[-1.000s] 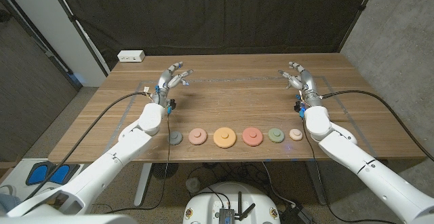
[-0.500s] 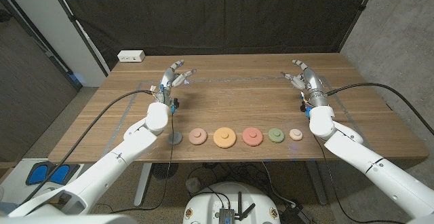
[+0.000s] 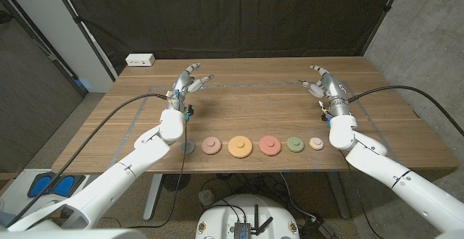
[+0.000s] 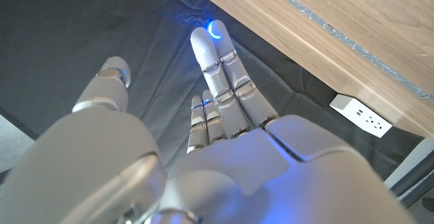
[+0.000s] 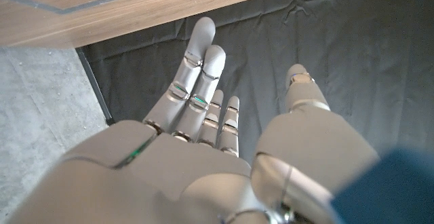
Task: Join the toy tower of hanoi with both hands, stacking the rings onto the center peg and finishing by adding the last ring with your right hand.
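Note:
Several toy rings lie in a row near the table's front edge: grey (image 3: 188,148), pink (image 3: 211,145), large orange (image 3: 240,147), coral (image 3: 270,145), green (image 3: 294,144) and small peach (image 3: 316,143). Each has a raised middle; I cannot make out a peg. My left hand (image 3: 190,83) hovers over the far left of the table, fingers spread, holding nothing. My right hand (image 3: 323,82) hovers over the far right, also spread and empty. A thin black cable crosses the grey ring. In the wrist views, the left hand (image 4: 224,108) and right hand (image 5: 203,108) stretch out against the black curtain.
A white power strip (image 3: 141,60) lies at the table's back left corner, also in the left wrist view (image 4: 359,113). A taped outline (image 3: 246,84) marks the tabletop. Black cables trail from both wrists. A black curtain hangs behind the table.
Both forearms have shifted slightly; a thin black cable now crosses the grey ring. Both hands stay spread and empty, shifted only slightly. The rings have not moved.

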